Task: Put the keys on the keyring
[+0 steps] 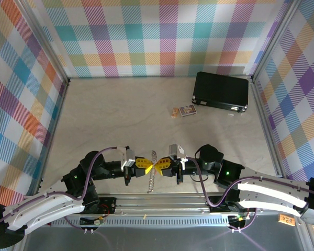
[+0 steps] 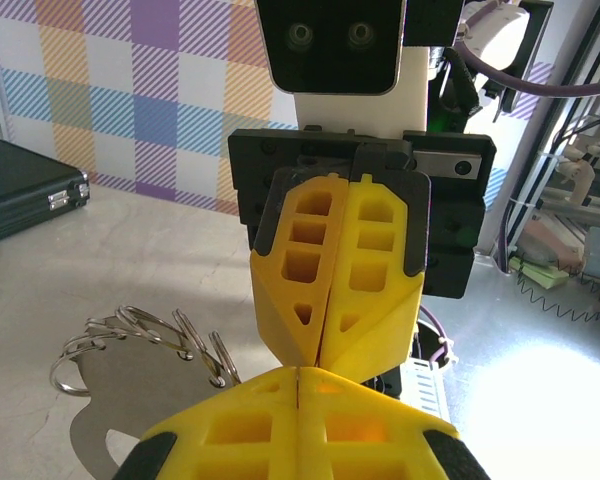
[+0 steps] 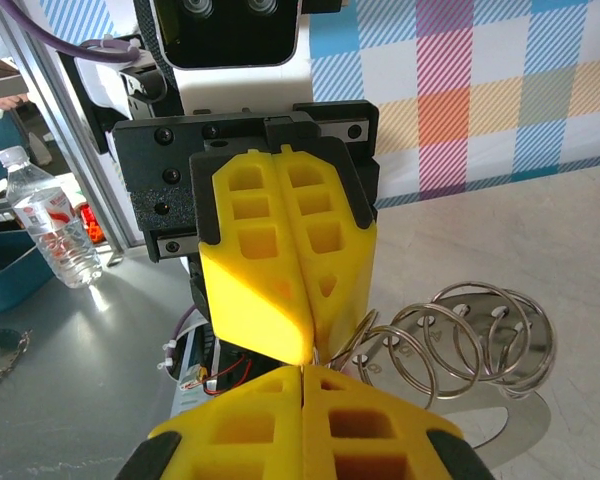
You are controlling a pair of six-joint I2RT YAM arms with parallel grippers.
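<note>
Since both arms are meeting nose to nose at the near edge of the table (image 1: 120,115), the left gripper (image 1: 145,165) and right gripper (image 1: 163,166) are bracketing the keyring (image 1: 152,177) btw them, prob. to hand it from right to left. Each pair of yellow fingers is pressing flat together, no gap. Whether they're pinching any wire I can't tell, tho one coil is running right up to where the tips are meeting. Keyring is sitting just beside those tips, stretching crosswise to the arms. It's looking like a row of overlapping silver wire loops, shiny, w/ a jagged chain-like edge. Black case (image 1: 221,90) and small card (image 1: 187,110) are lying side by side, toward the back, right of centre.
</note>
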